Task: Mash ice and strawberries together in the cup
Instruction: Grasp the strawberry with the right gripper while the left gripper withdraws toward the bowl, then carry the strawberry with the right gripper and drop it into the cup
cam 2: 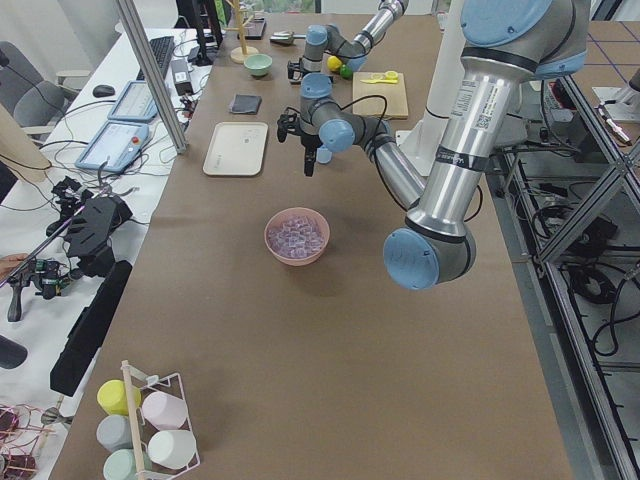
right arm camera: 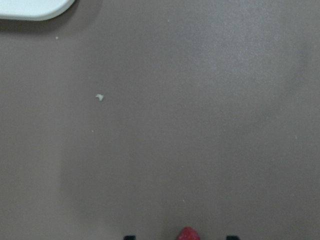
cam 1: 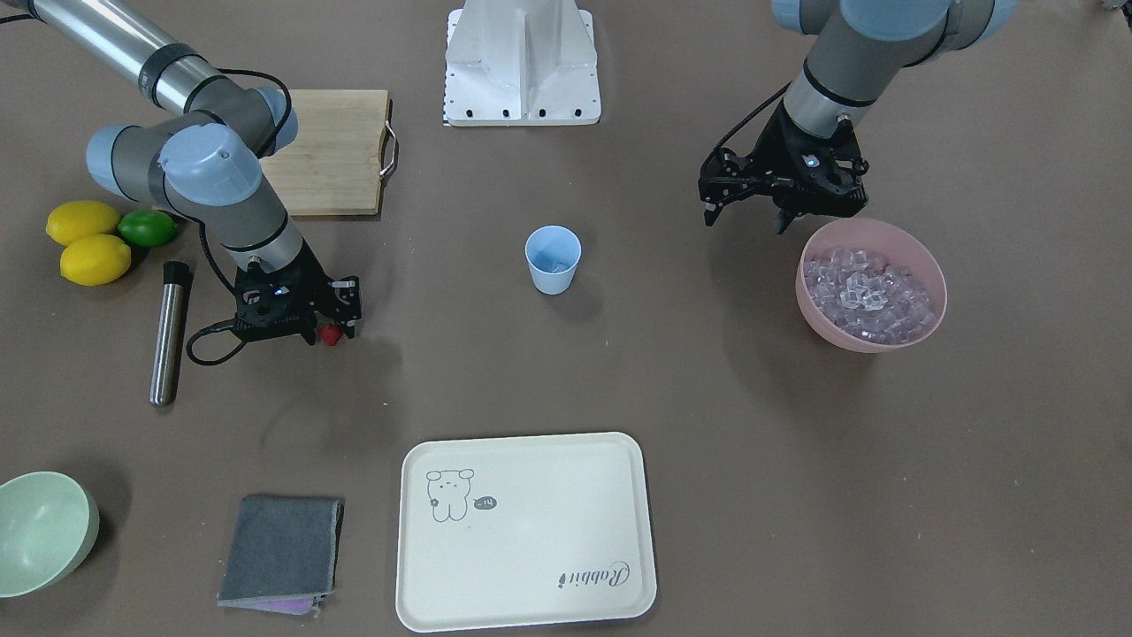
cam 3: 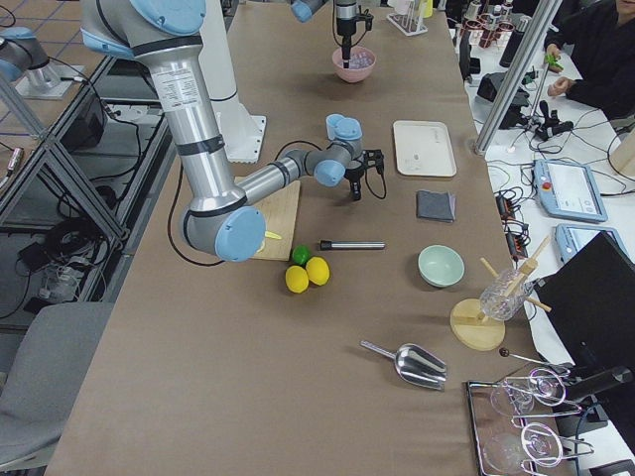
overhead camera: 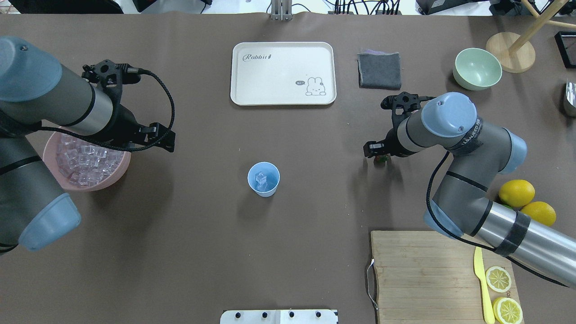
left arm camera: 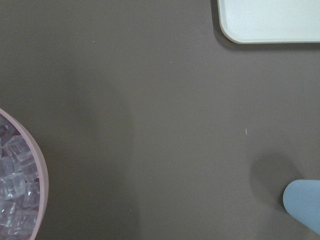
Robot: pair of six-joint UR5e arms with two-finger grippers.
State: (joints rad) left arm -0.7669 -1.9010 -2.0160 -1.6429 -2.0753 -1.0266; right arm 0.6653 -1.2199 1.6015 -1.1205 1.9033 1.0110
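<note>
The light blue cup [cam 1: 553, 259] stands upright mid-table and holds a few ice cubes [overhead camera: 261, 179]; it also shows in the left wrist view [left arm camera: 305, 206]. Many more ice cubes [cam 1: 868, 292] fill a pink bowl [cam 1: 809, 305]. The red strawberry [cam 1: 330, 334] lies on the table. My right gripper [cam 1: 329, 329] is low over the strawberry and open. In the right wrist view its fingertips [right arm camera: 129, 237] stand apart on either side of the strawberry [right arm camera: 188, 233]. My left gripper [cam 1: 745, 221] hangs open and empty just beside the pink bowl's rim.
A steel cylinder [cam 1: 168, 332] lies close beside my right gripper. Two lemons [cam 1: 88, 243] and a lime [cam 1: 147, 228] sit beyond it, by a wooden cutting board [cam 1: 332, 164]. A cream tray [cam 1: 526, 531], a grey cloth [cam 1: 279, 548] and a pale green bowl [cam 1: 40, 531] lie along the operators' side.
</note>
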